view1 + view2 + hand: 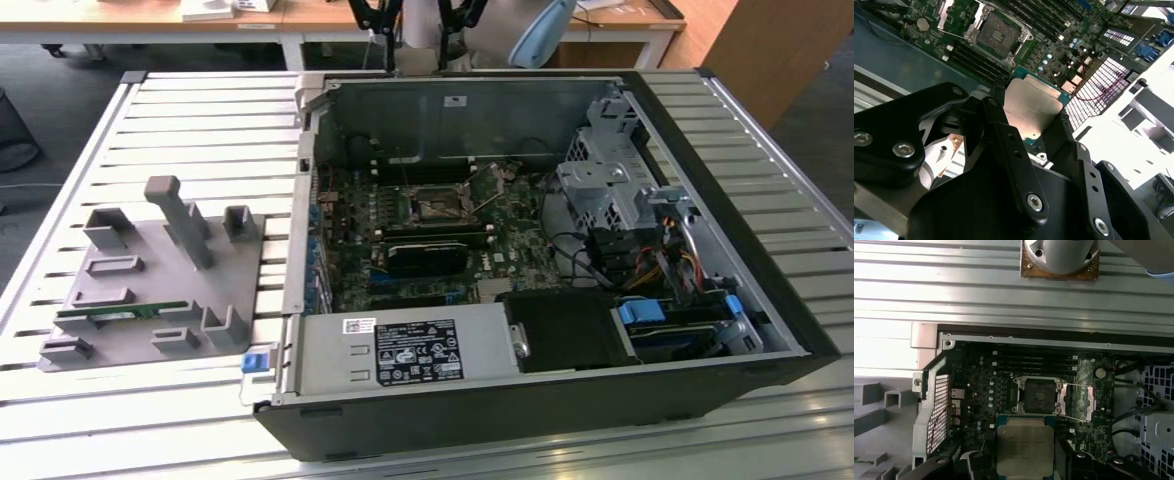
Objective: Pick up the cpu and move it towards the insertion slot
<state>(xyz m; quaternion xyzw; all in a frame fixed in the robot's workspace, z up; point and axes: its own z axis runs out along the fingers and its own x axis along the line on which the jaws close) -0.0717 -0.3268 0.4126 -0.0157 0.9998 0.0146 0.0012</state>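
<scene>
Held: the cpu (1033,111), pinched by two opposite edges between the black fingers (1004,130) of the gripper (1029,125), silvery top turned toward both wrist views, green rim peeping out at the corner. Carried flat, well above the board, inside the outline of the open computer case (641,400).

Ahead of the chip, along the line of the fingers: the insertion slot (1037,396), a dark square socket in a silvery frame, lid swung open to one side with the thin lever lying beside it. Near but still apart in the first wrist view, the chip's (1025,450) far edge just short of the socket frame and shifted a little off its centre. Edges roughly parallel to the socket's edges. Seen in the second wrist view too, socket (999,32) beyond the chip, rows of memory slots between.

Socket itself empty, bare contact field showing. Case full otherwise: drive cage, cables, power supply (407,352).

Beside the case on the slatted worktop (200,130), a grey tray (147,290) of pockets, one long pocket holding a green memory stick (120,313).
</scene>
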